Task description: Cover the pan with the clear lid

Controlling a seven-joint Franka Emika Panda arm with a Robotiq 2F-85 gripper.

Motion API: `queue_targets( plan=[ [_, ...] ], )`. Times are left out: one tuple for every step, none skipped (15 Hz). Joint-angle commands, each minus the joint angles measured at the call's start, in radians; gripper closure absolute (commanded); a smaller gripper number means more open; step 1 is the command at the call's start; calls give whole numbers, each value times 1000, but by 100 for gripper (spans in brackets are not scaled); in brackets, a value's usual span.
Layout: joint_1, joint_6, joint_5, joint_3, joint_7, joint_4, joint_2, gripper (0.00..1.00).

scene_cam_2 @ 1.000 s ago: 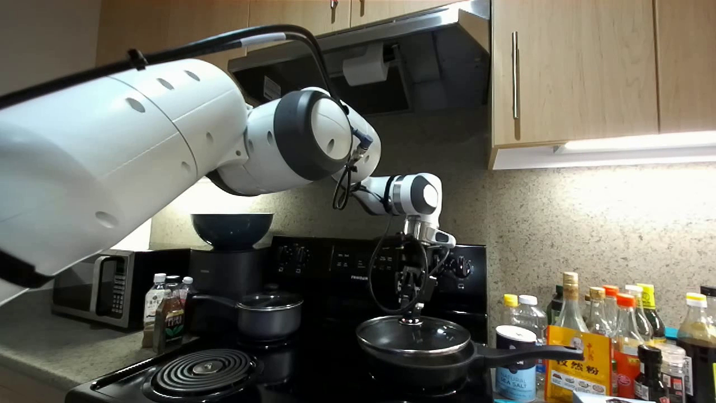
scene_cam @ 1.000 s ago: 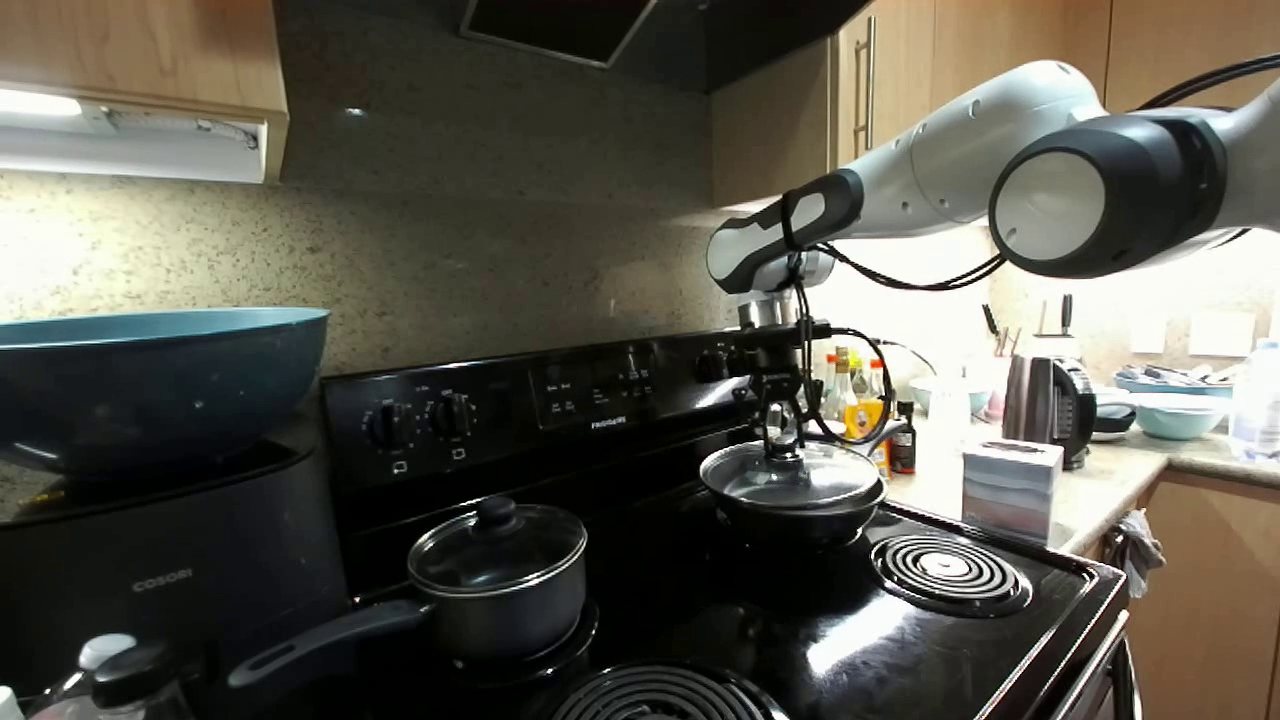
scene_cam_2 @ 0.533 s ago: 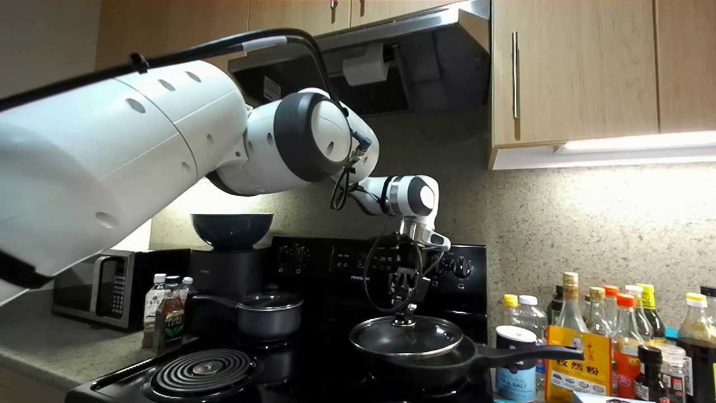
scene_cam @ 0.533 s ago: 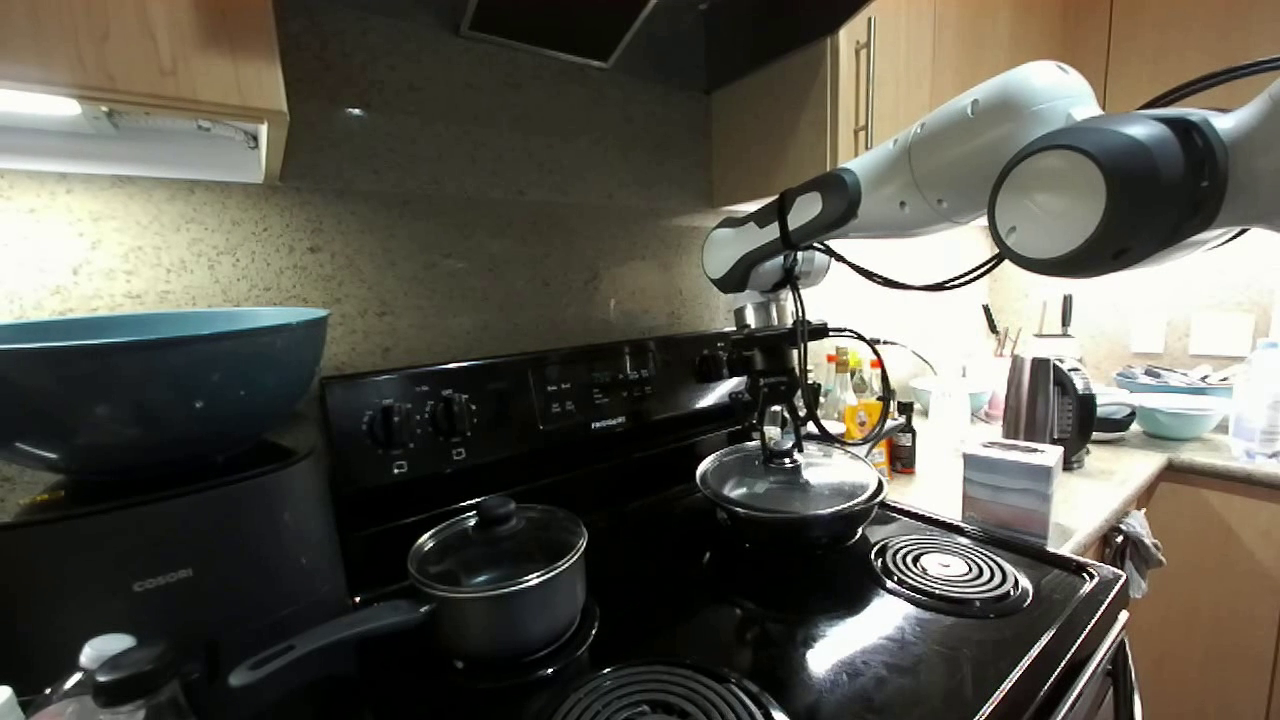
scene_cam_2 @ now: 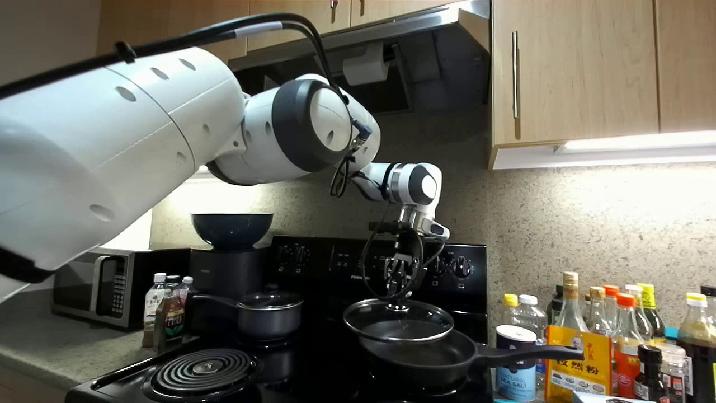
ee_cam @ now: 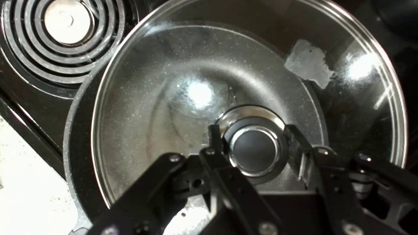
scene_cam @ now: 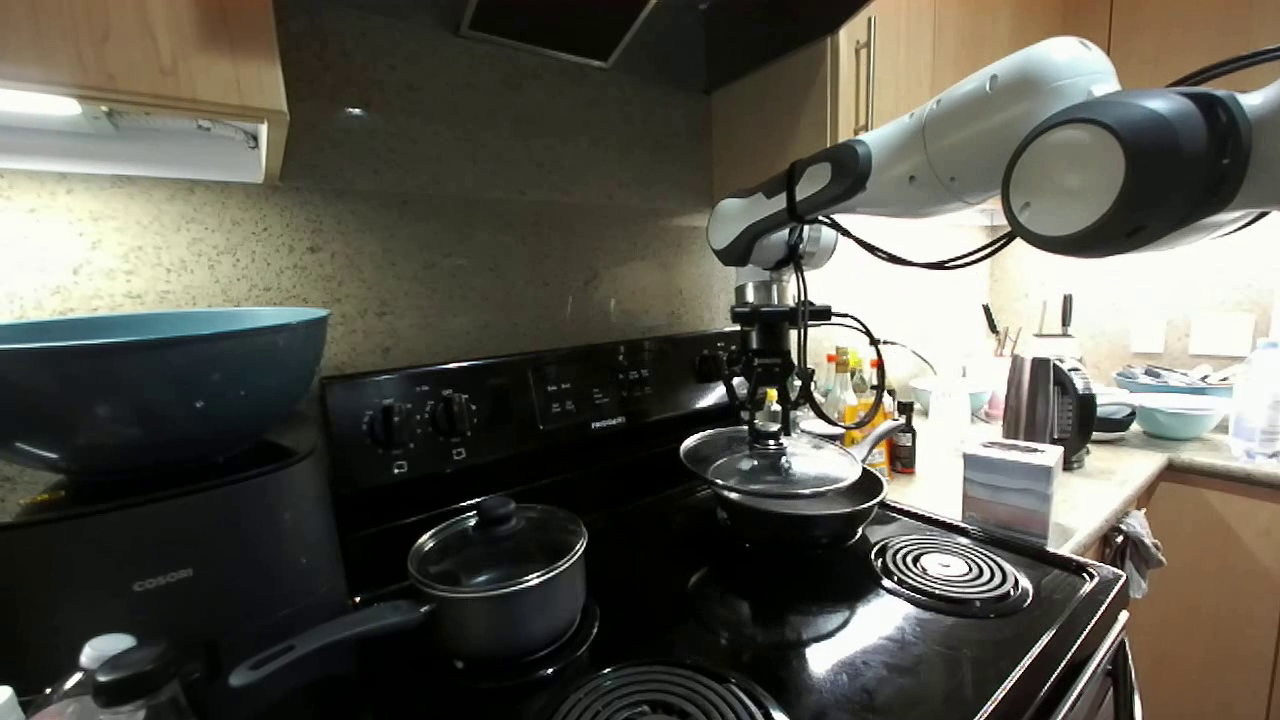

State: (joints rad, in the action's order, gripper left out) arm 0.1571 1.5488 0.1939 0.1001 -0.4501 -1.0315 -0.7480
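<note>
The pan is a shallow dark frying pan on the back burner, seen in both exterior views. The clear lid, glass with a metal rim, is held over it a little above its rim. In an exterior view the lid sits off-centre, away from the pan handle, and looks slightly tilted. My gripper points down and is shut on the lid's dark knob. In the wrist view my gripper has a finger on each side of the knob. The pan's rim sticks out past the lid on one side.
The pan handle reaches toward several bottles and a yellow packet. A lidded grey saucepan stands on another burner. A box stands on the counter. The stove's back panel rises close behind the pan.
The lid, held by the gripper, first slid sideways away from the pan handle. It has since risen, and a gap now shows between the lid and the pan. The pan has not moved.
</note>
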Motion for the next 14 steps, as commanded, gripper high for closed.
queue_targets(
  plan=[
    [36, -14, 31, -5, 34, -64, 96, 75],
    [43, -18, 31, -4, 34, -65, 104, 75],
    [51, -19, 30, -3, 32, -64, 105, 75],
    [60, -23, 31, -3, 29, -63, 107, 75],
    [70, -21, 33, -5, 30, -57, 100, 75],
    [78, -25, 35, -6, 29, -49, 93, 75],
    [85, -28, 34, -7, 28, -44, 86, 75],
    [91, -28, 35, -9, 28, -43, 81, 75],
    [96, -33, 35, -11, 27, -43, 76, 75],
    [98, -35, 32, -12, 29, -45, 74, 75],
    [101, -35, 31, -14, 34, -42, 65, 75],
    [103, -38, 31, -16, 35, -39, 58, 75],
    [105, -40, 32, -21, 39, -34, 48, 75],
    [106, -42, 31, -24, 41, -32, 42, 75]
  ],
)
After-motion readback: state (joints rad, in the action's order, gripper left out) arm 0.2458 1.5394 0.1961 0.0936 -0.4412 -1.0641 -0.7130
